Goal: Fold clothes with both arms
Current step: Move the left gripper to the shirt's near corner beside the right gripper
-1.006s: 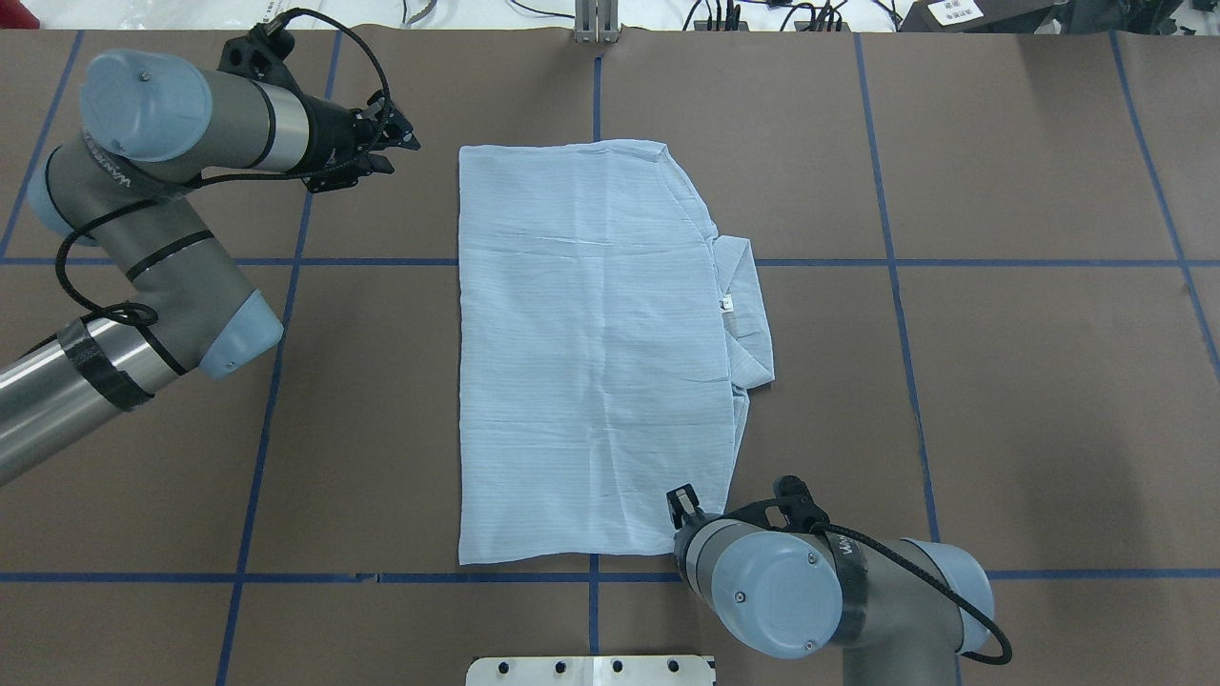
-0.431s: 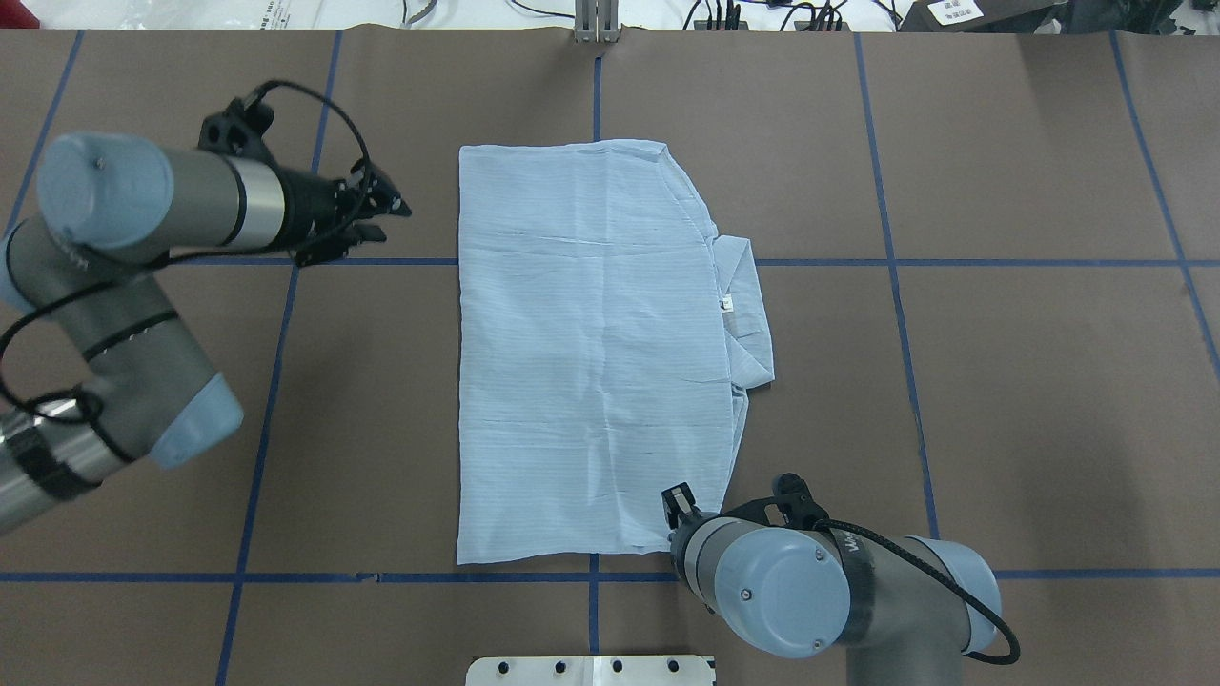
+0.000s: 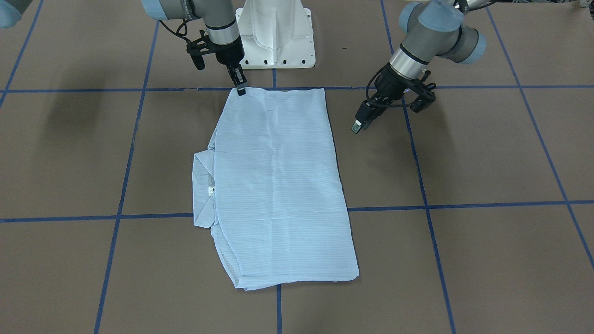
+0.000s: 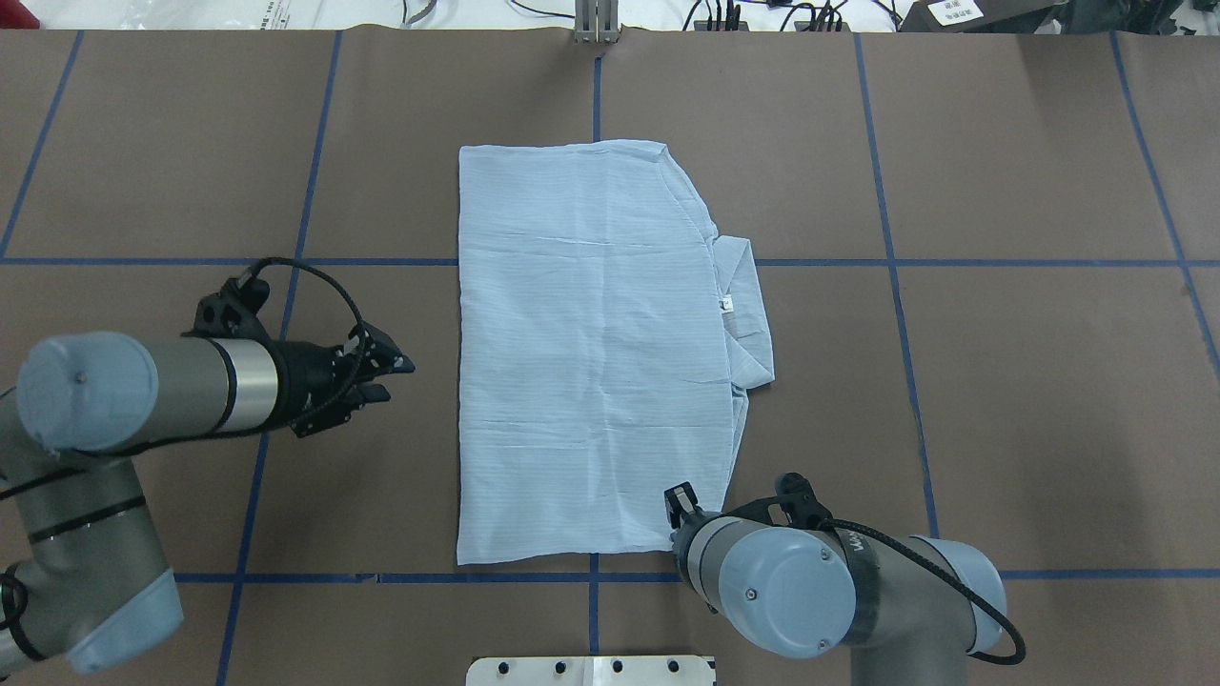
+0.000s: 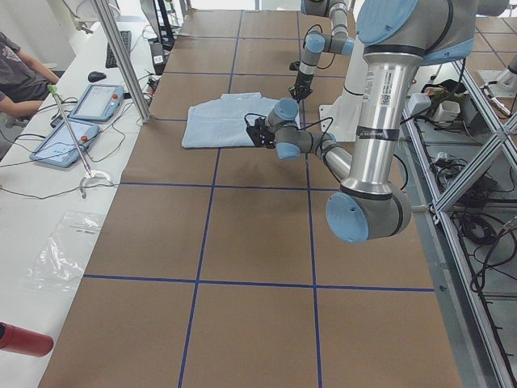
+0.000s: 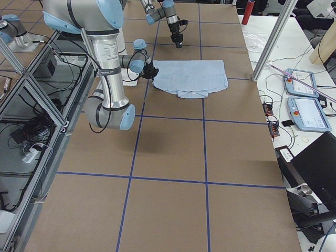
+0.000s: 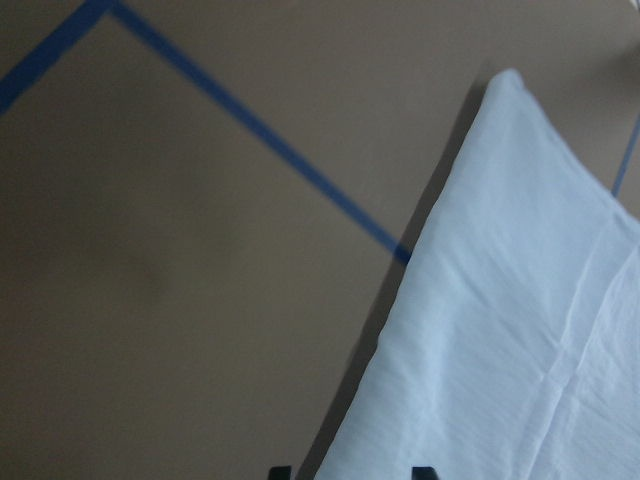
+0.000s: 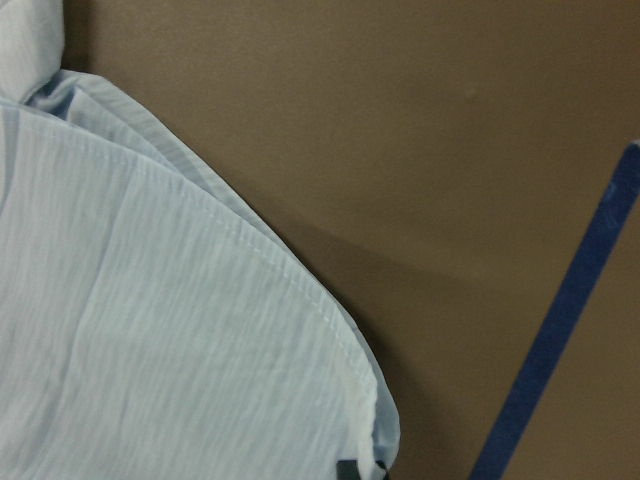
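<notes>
Close in, my right gripper (image 3: pixel 240 89) pinches the shirt's (image 4: pixel 591 353) near corner. My left gripper (image 4: pixel 396 377) hovers with its fingers spread just beside the long edge. Sleeves look tucked in already, so I judge the crosswise folds remain.

brown table cover (image 4: pixel 1029 400), blue tape grid (image 4: pixel 1048 262). white side bench (image 5: pixel 48 218): two tablets (image 5: pixel 98 102), clear plastic bag (image 5: pixel 69 250), red cylinder (image 5: pixel 23 339) lying at near end. person (image 5: pixel 20 77) seated at far end, partly cropped.
</notes>
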Controlling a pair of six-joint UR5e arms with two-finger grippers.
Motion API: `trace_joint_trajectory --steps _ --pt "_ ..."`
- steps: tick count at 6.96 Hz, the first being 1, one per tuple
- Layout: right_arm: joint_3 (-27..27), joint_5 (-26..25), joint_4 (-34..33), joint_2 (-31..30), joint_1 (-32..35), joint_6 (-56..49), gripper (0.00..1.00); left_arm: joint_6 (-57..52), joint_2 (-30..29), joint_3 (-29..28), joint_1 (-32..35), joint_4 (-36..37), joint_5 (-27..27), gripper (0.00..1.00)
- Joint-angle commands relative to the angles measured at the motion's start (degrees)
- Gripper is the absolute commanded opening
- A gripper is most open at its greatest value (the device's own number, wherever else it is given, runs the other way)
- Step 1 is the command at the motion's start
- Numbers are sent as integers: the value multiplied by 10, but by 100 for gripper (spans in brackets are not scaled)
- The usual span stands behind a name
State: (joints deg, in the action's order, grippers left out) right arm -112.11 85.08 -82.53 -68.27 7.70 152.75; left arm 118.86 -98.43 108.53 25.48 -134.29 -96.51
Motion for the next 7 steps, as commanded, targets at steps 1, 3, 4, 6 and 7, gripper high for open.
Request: trace_joint_trajectory --steps 1,3,4,6,7 --pt "0 0 0 2 -1 0 0 65 -1 20 -109 50 77 55" --pt "0 0 0 2 -1 0 0 70 -5 16 -142 54 81 61" --pt "0 0 0 2 -1 0 0 70 -20 12 -156 81 81 61" --pt "0 0 0 2 -1 0 0 70 -37 10 -170 104 81 61" --pt "0 0 0 -2 -1 -1 0 72 -39 5 -179 104 81 61"
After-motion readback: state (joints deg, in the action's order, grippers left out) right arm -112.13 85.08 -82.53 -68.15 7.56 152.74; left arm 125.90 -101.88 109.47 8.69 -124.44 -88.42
